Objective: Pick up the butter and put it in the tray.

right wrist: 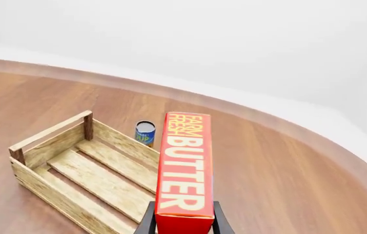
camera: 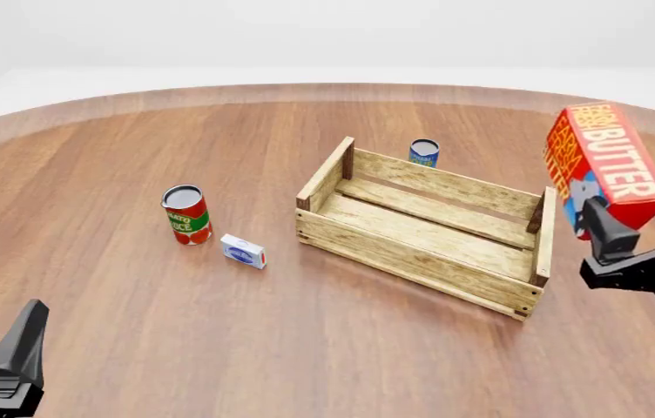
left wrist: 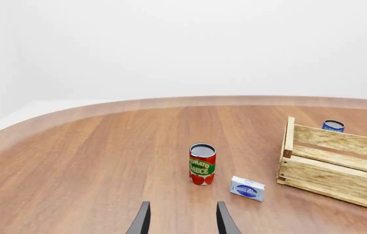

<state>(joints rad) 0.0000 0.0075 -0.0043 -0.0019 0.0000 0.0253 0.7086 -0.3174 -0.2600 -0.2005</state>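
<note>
The right gripper (camera: pixel 602 228) is clamped on the butter (camera: pixel 602 165), a tall red-orange carton with big white lettering and a blue patch, held up in the air just off the right end of the tray (camera: pixel 421 248) and tilted a little, its dark fingers (right wrist: pixel 147 220) pressing either side of the carton's lower end. The left gripper (left wrist: pixel 182 218) has its two black, tapered fingers apart with nothing between them, well to the near left of the tray. The tray is an open crate of pale, grainy wooden slats with darker corner posts, set at an angle on the table (camera: pixel 304 348), a broad, smooth, reddish-brown wooden surface with a rounded far edge, against plain white surroundings. Left of the tray stands a cylindrical tomato sauce can (camera: pixel 185 214), red and green, and between it and the tray lies a small white-blue box (camera: pixel 243 251). Behind the tray's far side stands a small blue can (camera: pixel 424 152)
</note>
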